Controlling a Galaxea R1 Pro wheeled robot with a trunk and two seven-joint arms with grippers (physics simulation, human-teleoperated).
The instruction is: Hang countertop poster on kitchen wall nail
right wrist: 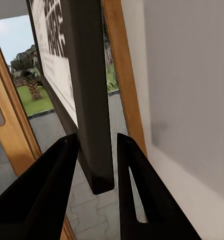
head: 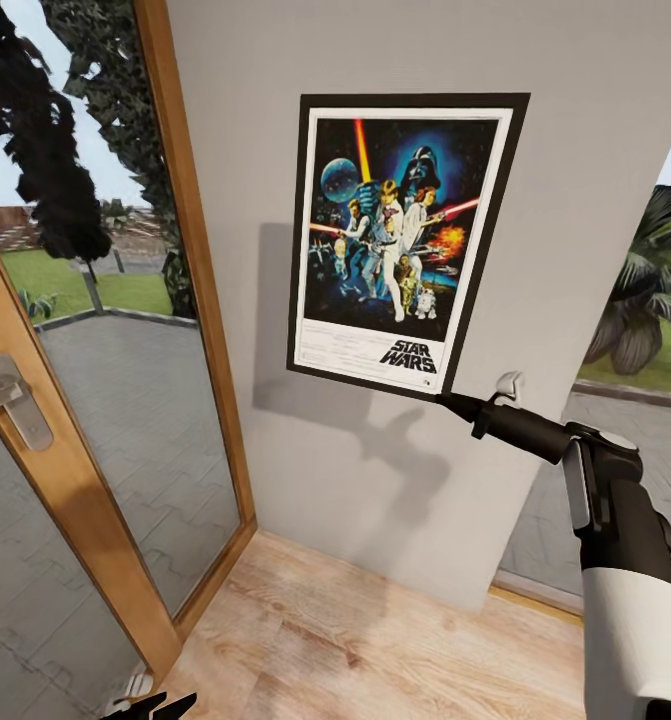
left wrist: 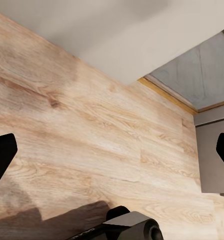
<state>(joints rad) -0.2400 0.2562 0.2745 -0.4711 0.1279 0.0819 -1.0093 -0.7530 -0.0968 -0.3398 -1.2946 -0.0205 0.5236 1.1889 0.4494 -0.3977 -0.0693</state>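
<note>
The poster (head: 400, 240) is held upright in front of the grey wall (head: 575, 60), between the wood-framed glass door (head: 125, 420) and a window opening at the far side. Its frame reads slightly skewed, the lower edge running downhill toward the right arm. No nail can be made out; if one is there, the poster covers it.

The right end effector (head: 453, 401) has the poster by its lower corner. From the right wrist camera, the two dark fingers (right wrist: 51, 190) sit either side of the black frame edge (right wrist: 94, 100), closed in on it with little or no gap. Grip appears to be on the frame only, at one extreme corner.

The left end effector (head: 147, 708) hangs low over the wooden floor (left wrist: 91, 130). Its fingertips (left wrist: 1, 155) stand wide apart with nothing between them.

Risks, as judged from here:
- A corner hold gives poor control of tilt; the poster could swing or pivot in the fingers.
- Whether the frame has caught on a nail cannot be confirmed. Letting go without that would likely drop it to the floor.
- Pressing inward could scrape the frame along the wall and shift it off any hook.
- The open door leaf is close on the left side, limiting room for correction.
</note>
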